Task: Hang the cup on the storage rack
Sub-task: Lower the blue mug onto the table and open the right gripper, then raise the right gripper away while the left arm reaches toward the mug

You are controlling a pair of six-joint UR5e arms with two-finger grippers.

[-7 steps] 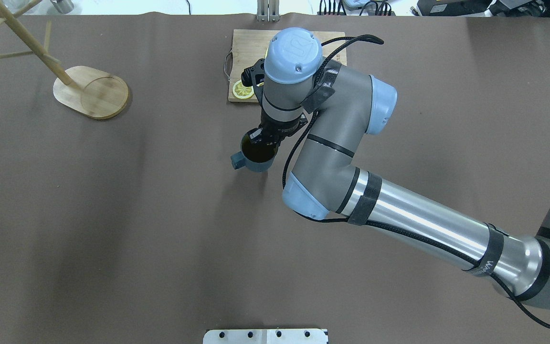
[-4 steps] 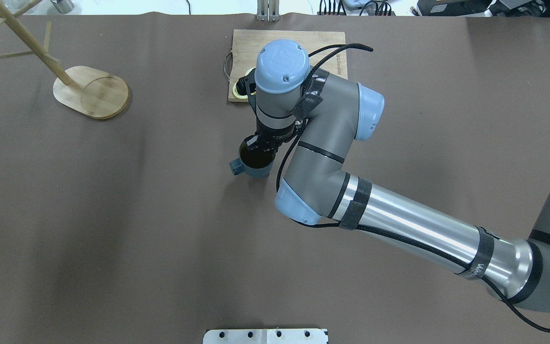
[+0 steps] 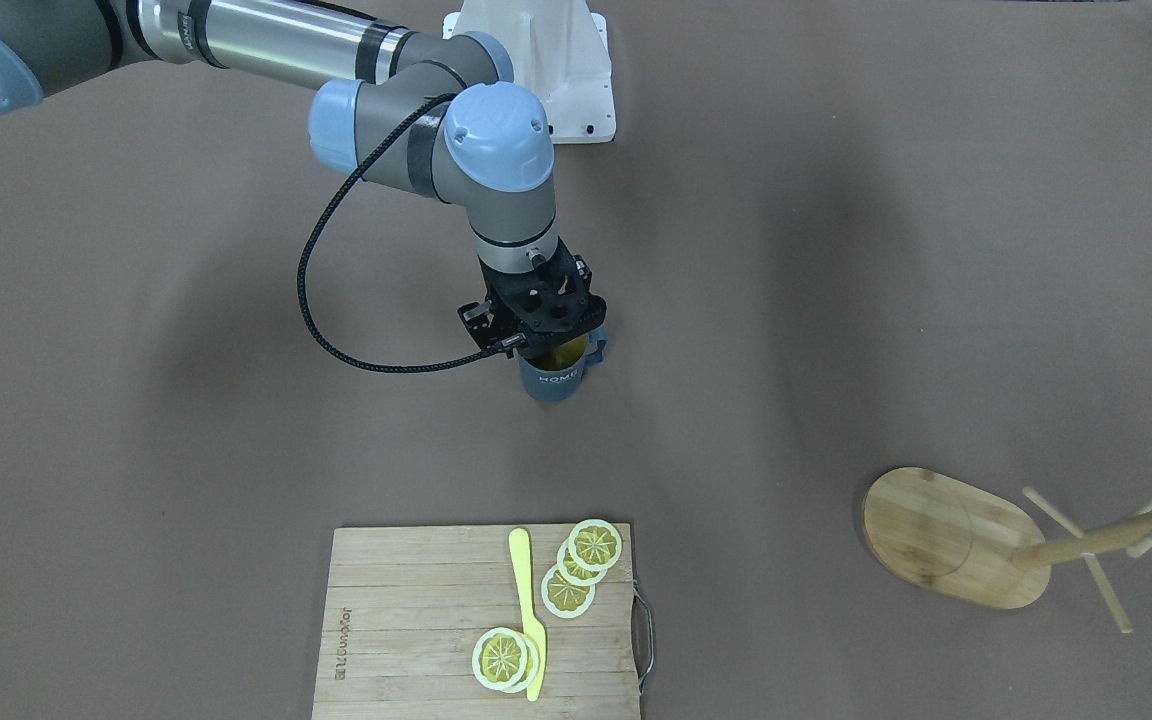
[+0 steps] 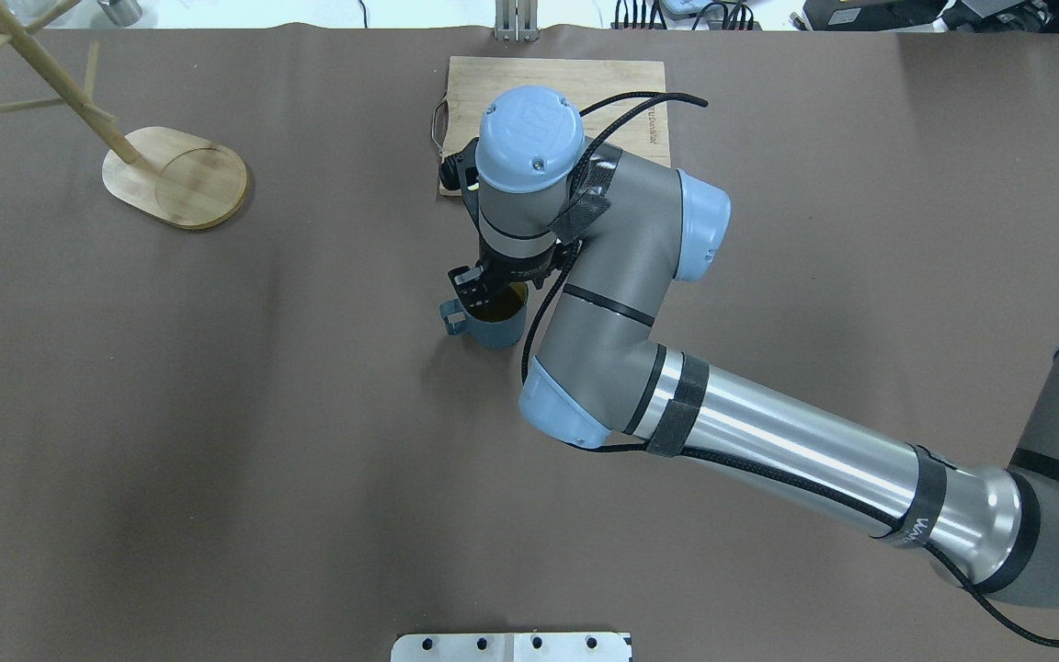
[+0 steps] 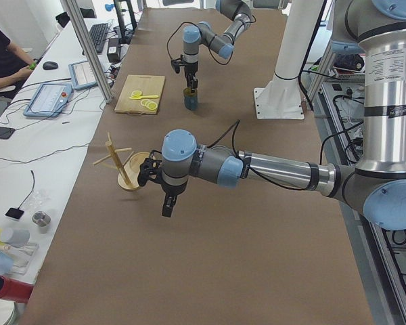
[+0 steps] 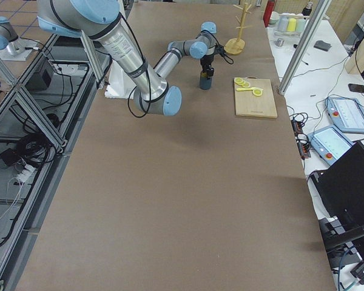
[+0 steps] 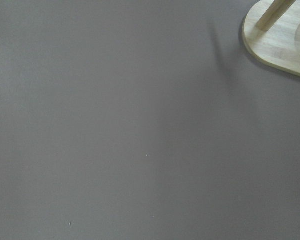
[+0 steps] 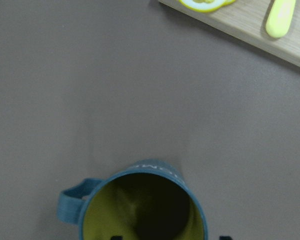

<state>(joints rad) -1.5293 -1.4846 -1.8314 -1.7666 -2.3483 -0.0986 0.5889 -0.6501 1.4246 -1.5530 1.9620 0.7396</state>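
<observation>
- Now one cup [image 3: 551, 382], white "HOME" on its side.
- One rack [image 3: 936, 535], well apart.
- Right gripper [image 4: 489, 289] spread wide over cup rim.
- Left gripper [image 5: 168, 206]: empty; cannot tell if open or closed.

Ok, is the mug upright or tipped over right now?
Upright. The mug stands on its base in the front view, its open mouth facing straight up at the right wrist camera.
</observation>
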